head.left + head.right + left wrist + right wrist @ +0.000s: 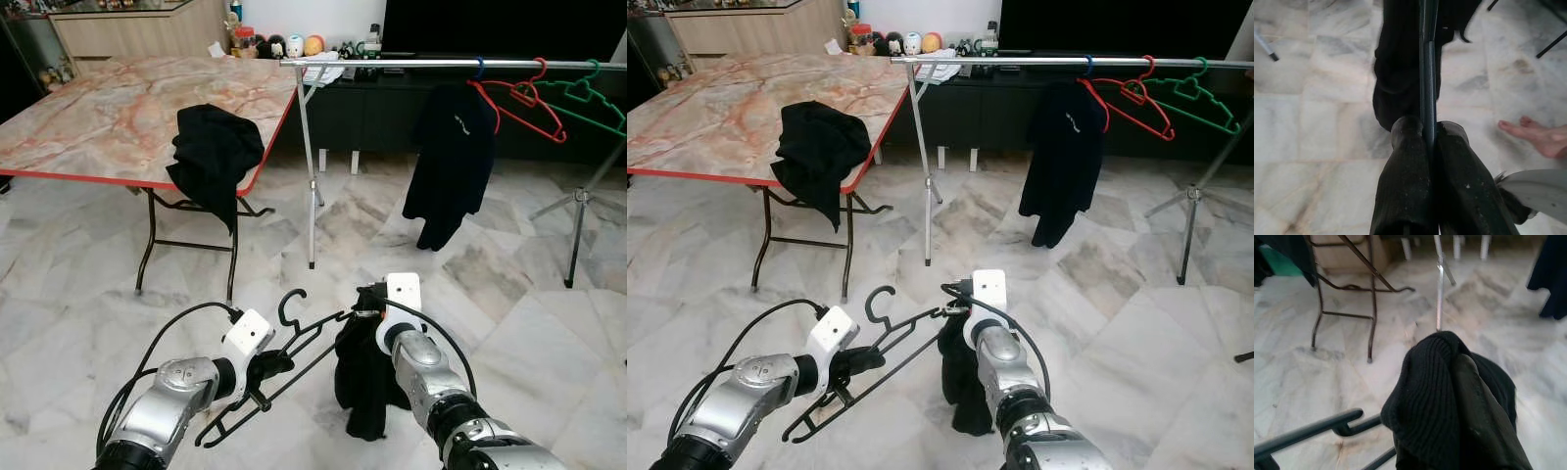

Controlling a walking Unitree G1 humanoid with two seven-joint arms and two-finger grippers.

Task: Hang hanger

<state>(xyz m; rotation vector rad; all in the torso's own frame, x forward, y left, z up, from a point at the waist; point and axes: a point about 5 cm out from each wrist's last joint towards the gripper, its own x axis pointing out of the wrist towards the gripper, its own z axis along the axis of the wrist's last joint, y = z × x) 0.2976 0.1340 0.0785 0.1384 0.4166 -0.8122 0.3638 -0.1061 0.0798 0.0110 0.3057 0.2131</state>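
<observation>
Left eye view: my left pincer [263, 377] is low over the marble floor [509, 294], clamped tight on a black hanger [294, 338]. I see it best in the left wrist view, where both fingers [1408, 166] pinch the thin bar edge-on. Hanger hook points up, and the frame slants down toward my left arm. My right pincer [367, 299] sits just beside the hanger's far end with a black garment [367, 382] bunched over it. The cloth hangs down toward the floor. In the right wrist view the knit fabric [1440, 396] wraps the fingers, so I cannot tell how far that pincer is open. A bare foot [1537, 137] shows on the floor in the left wrist view. Ahead stands a metal rack [441, 64] with a dark shirt [451, 157] hanging on it, a red hanger [524, 98] and a green hanger [583, 98] next to it on the rail. To my left, a marble-pattern tabletop [118, 117] carries another black garment [211, 157] draped over its edge.
</observation>
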